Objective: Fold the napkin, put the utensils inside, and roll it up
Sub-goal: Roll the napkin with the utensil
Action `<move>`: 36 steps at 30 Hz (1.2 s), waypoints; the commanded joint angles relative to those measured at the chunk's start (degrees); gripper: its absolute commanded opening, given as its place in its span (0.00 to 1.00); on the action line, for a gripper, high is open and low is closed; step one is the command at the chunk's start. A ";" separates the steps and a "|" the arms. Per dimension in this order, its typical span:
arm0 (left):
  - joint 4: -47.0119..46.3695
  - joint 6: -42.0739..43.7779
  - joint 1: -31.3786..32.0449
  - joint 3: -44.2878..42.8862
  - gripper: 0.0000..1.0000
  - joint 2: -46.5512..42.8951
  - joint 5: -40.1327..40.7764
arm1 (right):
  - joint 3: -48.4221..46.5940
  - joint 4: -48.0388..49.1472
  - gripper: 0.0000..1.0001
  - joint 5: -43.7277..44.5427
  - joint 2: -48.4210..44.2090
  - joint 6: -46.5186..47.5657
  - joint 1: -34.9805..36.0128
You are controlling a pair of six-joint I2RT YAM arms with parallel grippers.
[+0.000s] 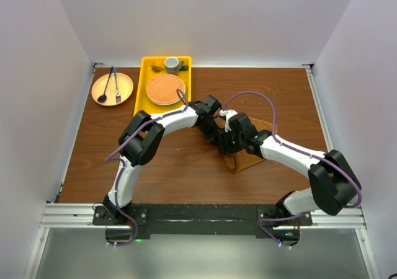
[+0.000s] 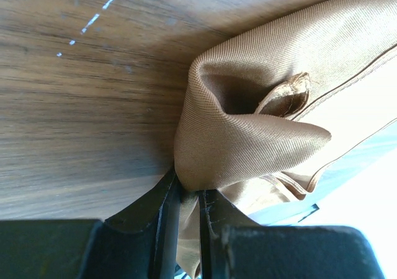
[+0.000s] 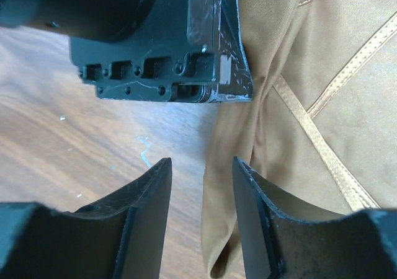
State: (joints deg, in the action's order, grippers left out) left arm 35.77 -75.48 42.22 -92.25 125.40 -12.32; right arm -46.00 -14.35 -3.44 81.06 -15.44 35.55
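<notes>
The rust-brown napkin (image 1: 247,161) lies bunched at mid-table, partly under both arms. My left gripper (image 1: 216,132) is shut on a gathered fold of it; in the left wrist view the cloth (image 2: 260,142) bulges out above the pinching jaws (image 2: 189,195). My right gripper (image 1: 228,144) is close beside the left one. In the right wrist view it (image 3: 201,167) stands open. A hanging edge of the napkin (image 3: 291,136) runs down the gap, near the right finger (image 3: 251,198). The utensils are on the plate at the back left.
At the back stands a yellow tray (image 1: 146,74) holding a round orange woven mat (image 1: 165,88) and a small cup (image 1: 172,63). A tan plate (image 1: 126,88) at the back left carries a purple spoon and a dark fork. The left gripper's black body (image 3: 155,43) looms just ahead of the right fingers.
</notes>
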 commanded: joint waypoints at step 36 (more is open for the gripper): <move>7.30 4.29 -3.72 6.73 0.00 1.78 -3.76 | -2.26 4.68 0.24 21.47 15.53 -7.23 9.80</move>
State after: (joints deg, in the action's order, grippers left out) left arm 33.85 -72.20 39.94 -89.82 124.95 -17.50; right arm -48.03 -9.93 17.52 93.03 -18.70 45.17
